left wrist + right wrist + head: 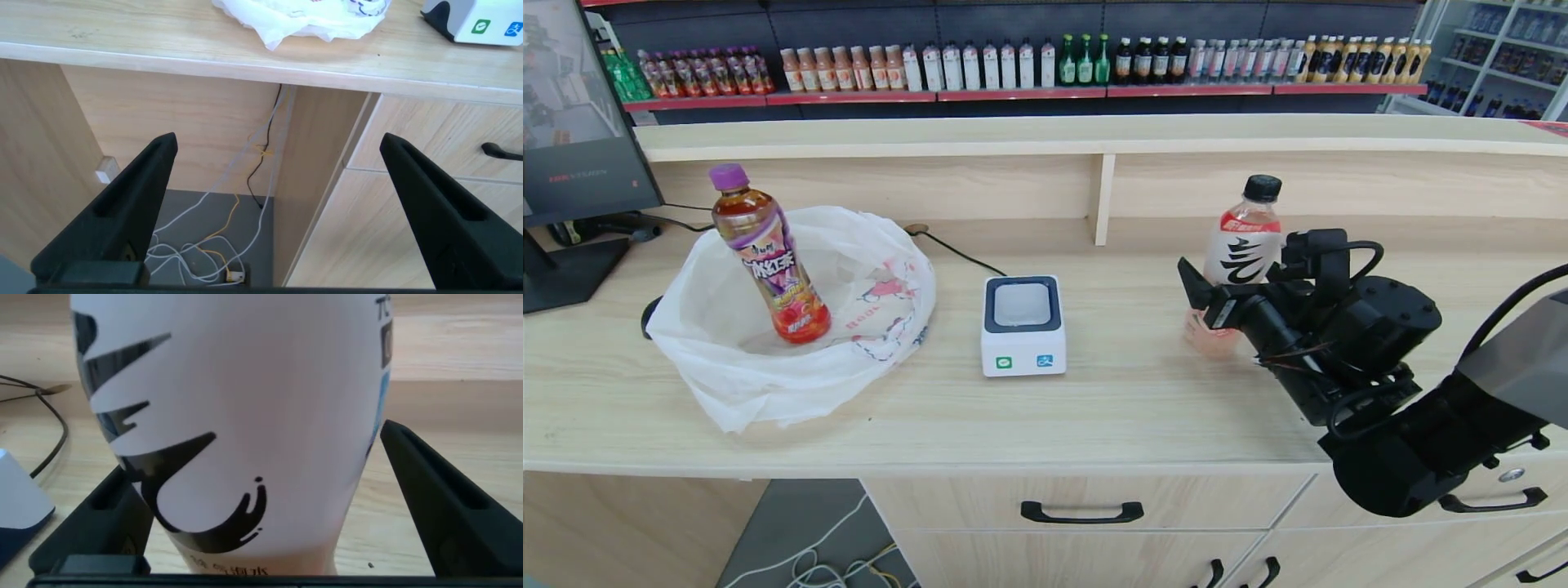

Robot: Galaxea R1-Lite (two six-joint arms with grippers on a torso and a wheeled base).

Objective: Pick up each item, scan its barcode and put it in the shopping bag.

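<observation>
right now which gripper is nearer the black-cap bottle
Right. The right gripper is around the black-cap bottle, fingers open on either side; the left gripper is low before the counter, near the bag.

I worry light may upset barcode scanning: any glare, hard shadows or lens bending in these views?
Head view: the back ledge and the shelf bow from lens bending; the scanner has a pale window, shadows by the shopping bag are soft. Right wrist view: the white bottle is evenly lit, no hot spot. Left wrist view: the recess under the counter is dimmer.
</observation>
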